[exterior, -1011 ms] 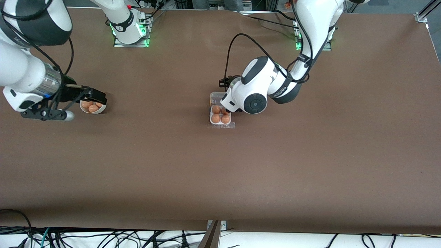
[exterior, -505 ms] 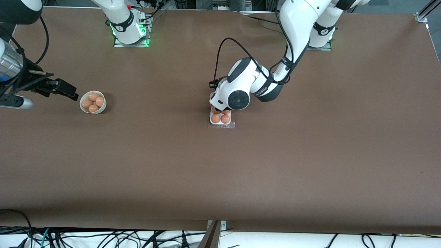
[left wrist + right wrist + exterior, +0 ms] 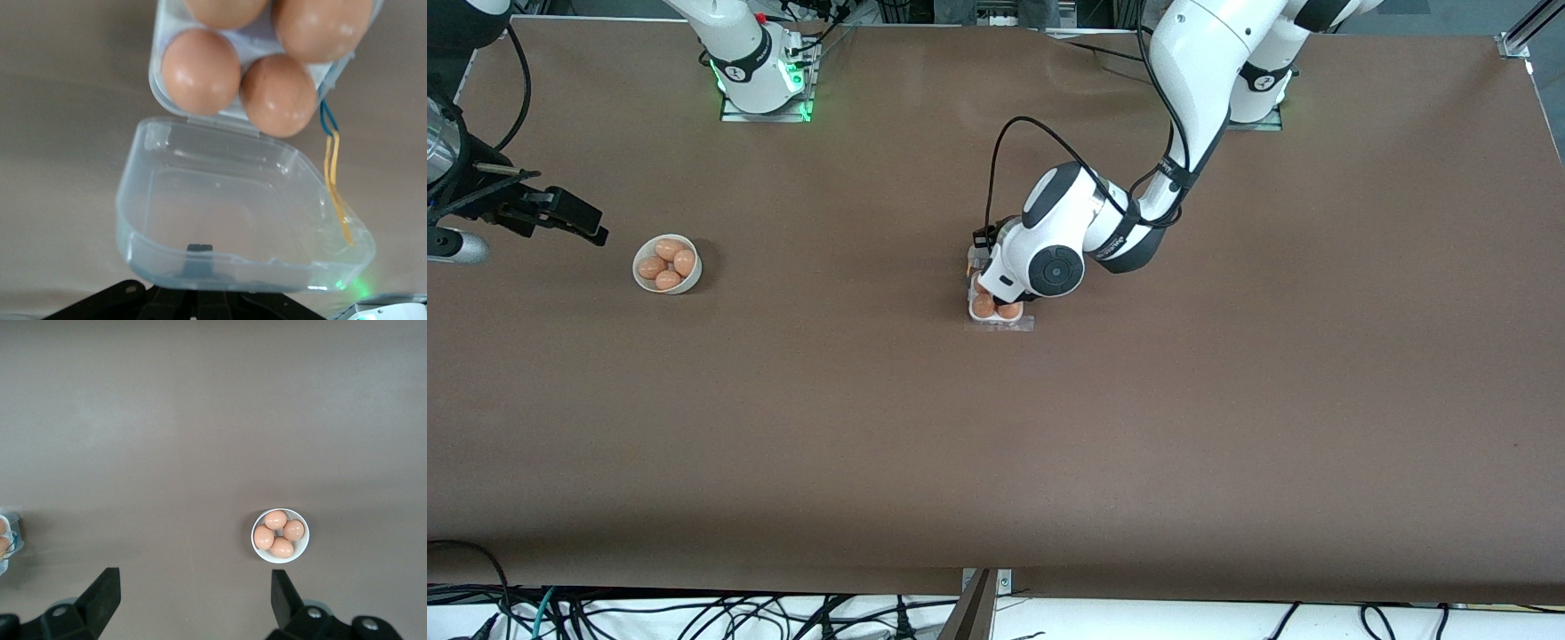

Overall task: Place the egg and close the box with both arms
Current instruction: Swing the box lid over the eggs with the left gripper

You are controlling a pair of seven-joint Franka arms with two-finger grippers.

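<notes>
The box [image 3: 998, 311] sits mid-table, a white tray holding several brown eggs [image 3: 200, 70]. Its clear lid [image 3: 227, 200] is hinged open. In the left wrist view my left gripper [image 3: 199, 253] is shut, and its dark tip shows through the lid's free edge, against it. In the front view the left wrist [image 3: 1054, 267] covers that gripper and the half of the box farther from the camera. My right gripper [image 3: 574, 218] hangs open and empty above the table beside the bowl, toward the right arm's end; its fingers [image 3: 103, 593] are spread wide.
A round white bowl [image 3: 667, 264] with several more eggs [image 3: 279, 533] stands toward the right arm's end. A thin yellow and blue band [image 3: 331, 160] lies beside the box. A clear patch [image 3: 1000, 326] lies under the box.
My right gripper has pulled back from over the bowl toward the right arm's end. My left hand has moved from the lid's hinge-far edge over the box, covering more of it.
</notes>
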